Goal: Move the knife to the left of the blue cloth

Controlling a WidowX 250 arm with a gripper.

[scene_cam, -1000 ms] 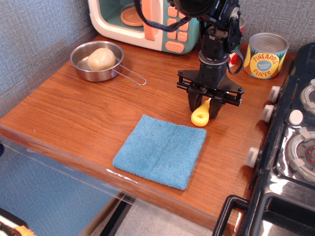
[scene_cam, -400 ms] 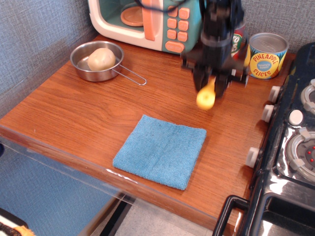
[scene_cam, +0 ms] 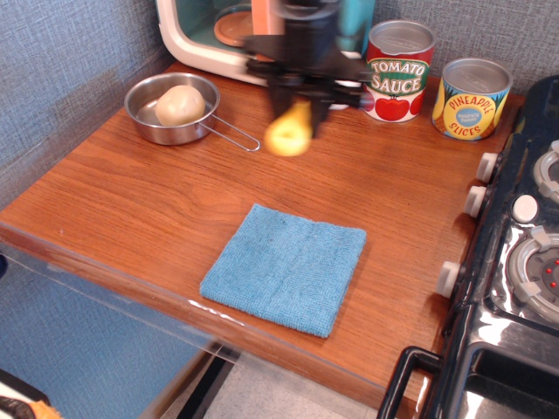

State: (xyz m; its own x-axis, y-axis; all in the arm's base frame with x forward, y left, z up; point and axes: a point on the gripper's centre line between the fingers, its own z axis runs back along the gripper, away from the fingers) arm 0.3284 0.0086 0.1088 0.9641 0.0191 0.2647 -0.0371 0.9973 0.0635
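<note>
The blue cloth (scene_cam: 286, 266) lies flat near the front edge of the wooden counter (scene_cam: 122, 192). My gripper (scene_cam: 300, 100) is in the air above the counter's back middle, behind the cloth. It is shut on the knife (scene_cam: 289, 134), whose yellow handle with the round hole hangs down below the fingers. The white blade is hidden between the fingers. The arm is motion-blurred.
A steel pan (scene_cam: 173, 107) holding a beige ball stands at the back left. A toy microwave (scene_cam: 218, 35) is behind it. A tomato sauce can (scene_cam: 398, 70) and a pineapple can (scene_cam: 472, 98) stand at the back right. A black toy stove (scene_cam: 515, 262) fills the right side.
My gripper has lifted the knife off the counter by the cloth's back right corner and carried it up and to the left, uncovering the tomato sauce can.
</note>
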